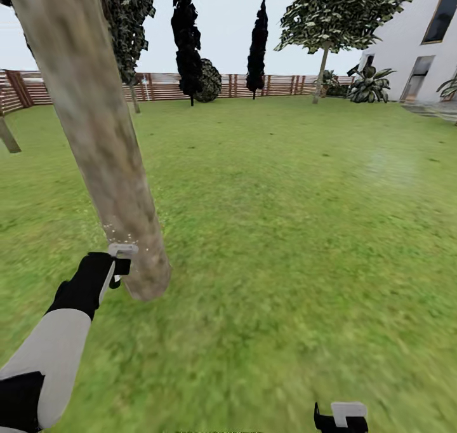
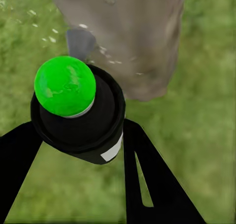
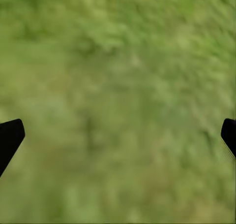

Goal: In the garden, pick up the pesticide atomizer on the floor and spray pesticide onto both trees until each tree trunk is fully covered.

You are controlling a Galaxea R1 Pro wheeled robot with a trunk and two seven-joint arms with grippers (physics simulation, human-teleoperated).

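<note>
The pesticide atomizer (image 2: 78, 111) is pinched by the left gripper (image 1: 119, 263) beside the near tree trunk (image 1: 95, 128), where white specks are seen low down. The far tree (image 1: 336, 14) is judged unsprayed. The right gripper (image 3: 118, 135) is spread over grass.

This is a garden beside a white house (image 1: 406, 46): green grass (image 1: 285, 230), tall trees (image 1: 336, 14), and a brown wooden fence (image 1: 165, 87).
</note>
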